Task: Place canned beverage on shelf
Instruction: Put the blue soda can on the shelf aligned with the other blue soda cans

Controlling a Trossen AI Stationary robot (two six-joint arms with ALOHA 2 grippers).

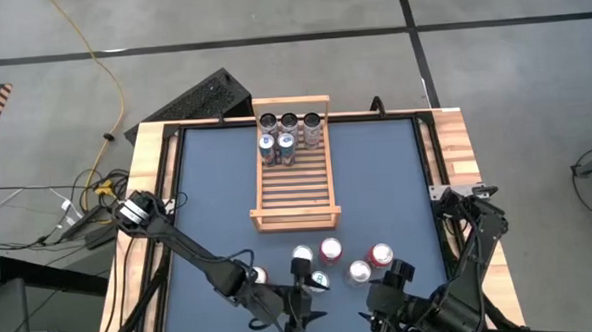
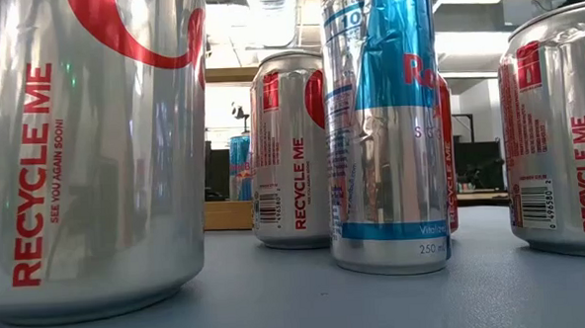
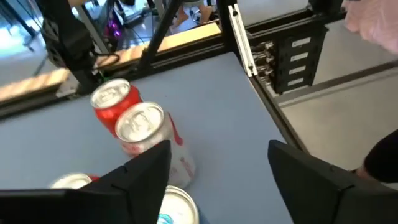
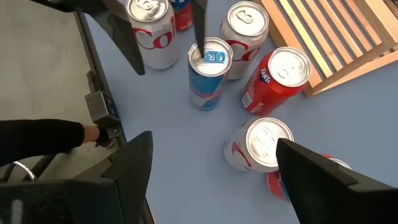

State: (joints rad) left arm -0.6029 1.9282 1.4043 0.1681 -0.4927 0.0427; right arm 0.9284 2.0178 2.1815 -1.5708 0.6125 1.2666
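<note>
Five cans stand on my shelf (image 1: 294,191) at its far end; its long axis runs from me toward the table's (image 1: 386,172) far edge, slats crosswise. Grey concrete floor (image 1: 270,27) beyond. Loose cans cluster upright near the front edge, among them a slim blue can (image 4: 209,79). Left claw (image 1: 305,321) spread, over that cluster, holding nothing. Right claw (image 1: 382,307) spread wide, empty, just beside it.

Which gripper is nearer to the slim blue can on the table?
Left. The left gripper hangs right at the slim blue can, fingers apart. The right gripper waits farther off, just in front of the red cans, open.
</note>
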